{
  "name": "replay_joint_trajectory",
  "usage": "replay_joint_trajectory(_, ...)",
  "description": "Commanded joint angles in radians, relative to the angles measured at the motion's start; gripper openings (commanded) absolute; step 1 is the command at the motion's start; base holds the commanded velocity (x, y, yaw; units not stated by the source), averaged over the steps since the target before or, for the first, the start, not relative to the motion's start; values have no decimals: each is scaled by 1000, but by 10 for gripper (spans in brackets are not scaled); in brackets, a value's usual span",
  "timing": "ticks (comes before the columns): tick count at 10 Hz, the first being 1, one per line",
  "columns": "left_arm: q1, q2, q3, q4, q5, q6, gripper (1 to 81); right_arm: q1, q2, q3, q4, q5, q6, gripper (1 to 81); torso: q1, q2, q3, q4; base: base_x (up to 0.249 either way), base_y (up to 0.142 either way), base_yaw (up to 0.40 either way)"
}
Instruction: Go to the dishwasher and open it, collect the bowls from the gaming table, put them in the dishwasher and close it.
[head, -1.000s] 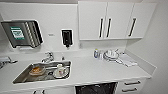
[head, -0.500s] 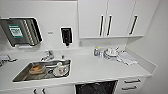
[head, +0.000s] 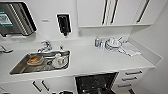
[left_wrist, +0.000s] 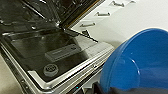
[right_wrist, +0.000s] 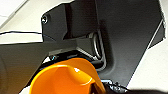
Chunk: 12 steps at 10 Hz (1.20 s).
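**Bowls at the open dishwasher**

Nearest in the left wrist view, the blue bowl sits large at the left gripper, its rim against a dark part of the robot; the fingers are not clear, so I cannot tell whether they pinch the bowl. In the right wrist view the orange bowl shows close by the right gripper, in front of the robot's dark plate, and here too I cannot tell how the fingers stand.

Past the blue bowl, the dishwasher stands open. Its door is folded down flat, showing the dark inner panel with a round cap and a long detergent flap. Beside it are white drawers with bar handles.

From the head view, the dishwasher's dark opening lies under the white desk. On the desk, a steel sink holds a few dishes, with a tap behind it. Farther along, near the wall, stand a small bottle, a stack of white dishes and a cloth. On the wall hang a dark soap dispenser and white cupboards.
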Motion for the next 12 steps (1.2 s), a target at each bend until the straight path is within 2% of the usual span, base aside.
replay_joint_trajectory(1, -217, 60, 11, -6, 108, -60, 10, 10, -13, 21, -9, -48, 1, 10, 0, 0, -92, 0, 0, 0, 0)
replay_joint_trajectory(2, -251, 95, -4, -9, 120, -63, 10, 11, -13, 22, -10, -48, 1, 10, 0, 0, -124, 0, 0, 0, 0)
replay_joint_trajectory(4, -315, 187, -61, -7, 192, -95, 10, 10, -16, 25, -10, -48, 1, 10, 0, 0, -184, 0, 0, 0, 0)
replay_joint_trajectory(7, -405, 317, -175, -12, 284, -115, 10, 10, -19, 39, -15, -48, 1, 10, 1, 1, -259, 0, 0, 0, 0)
replay_joint_trajectory(8, -425, 344, -198, -12, 298, -129, 10, 10, -19, 39, -15, -48, 1, 10, 1, 1, -280, 0, 0, 0, 0)
replay_joint_trajectory(10, -459, 393, -250, -14, 301, -136, 10, 10, -19, 44, -17, -48, -1, 10, 1, 2, -321, 0, 0, 0, 0)
replay_joint_trajectory(11, -484, 414, -293, -18, 314, -136, 10, 10, -20, 45, -17, -48, -2, 10, 1, 2, -312, 0, 0, 0, 0)
replay_joint_trajectory(12, -513, 442, -352, -38, 327, -138, 10, 10, -22, 47, -17, -48, -4, 10, 2, 2, -346, 0, 0, 0, 0)
